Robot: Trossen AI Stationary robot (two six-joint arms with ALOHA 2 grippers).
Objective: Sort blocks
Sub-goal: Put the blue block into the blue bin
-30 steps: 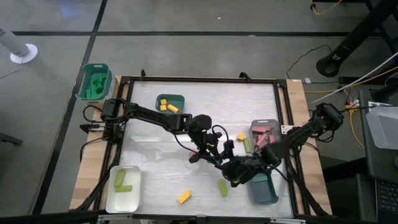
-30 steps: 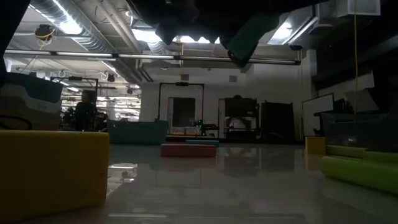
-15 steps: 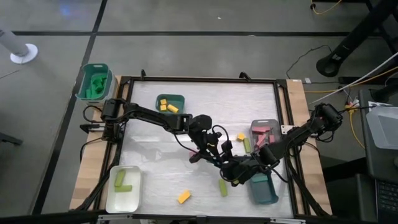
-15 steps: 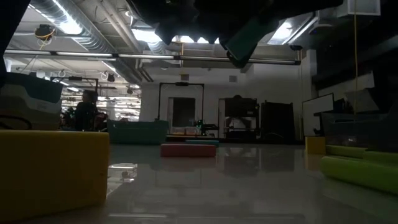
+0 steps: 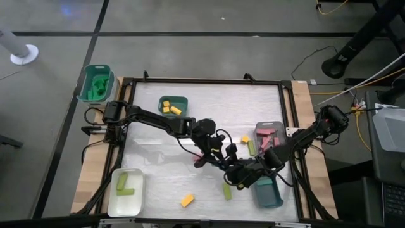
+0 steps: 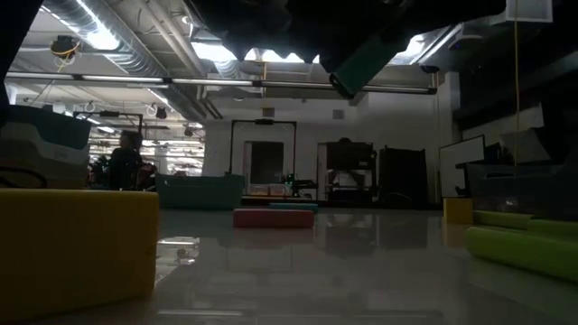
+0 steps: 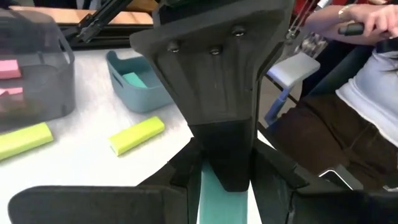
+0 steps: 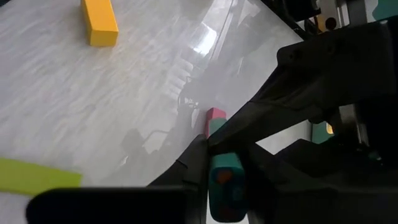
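both grippers meet just right of centre in the high view. left gripper [image 5: 223, 161] points toward the lower right, right gripper [image 5: 235, 179] points left, the two heads crossing each other. right gripper is clamped on a teal block [image 8: 224, 178], seen end-on between its fingers in the right wrist view; the same teal bar shows held high in the air in the low view [image 6: 366, 61]. a teal bar also shows between the left gripper's fingers [image 7: 210, 198] in the left wrist view, under the other arm's head; cannot tell if the left fingers actually press it or how far apart they are.

other blocks: pink and teal pieces [image 5: 197, 158] lie on the table beside the left gripper. lime bar [image 5: 226, 190] lies lower centre-right, near the teal tray [image 5: 271, 195] with a teal piece inside. yellow block [image 5: 186, 200] at lower centre. small yellow cube [image 5: 245, 139] and lime bar [image 5: 251, 147] sit just left of the grey tray [image 5: 269, 132] holding pink bars. dark green tray [image 5: 173, 104] at upper centre-left holds yellow cubes. white tray [image 5: 126, 192] at lower left holds lime bars. green tub [image 5: 95, 83] sits off the table's upper left corner.

person's hand [image 7: 348, 22] at upper right of the left wrist view.
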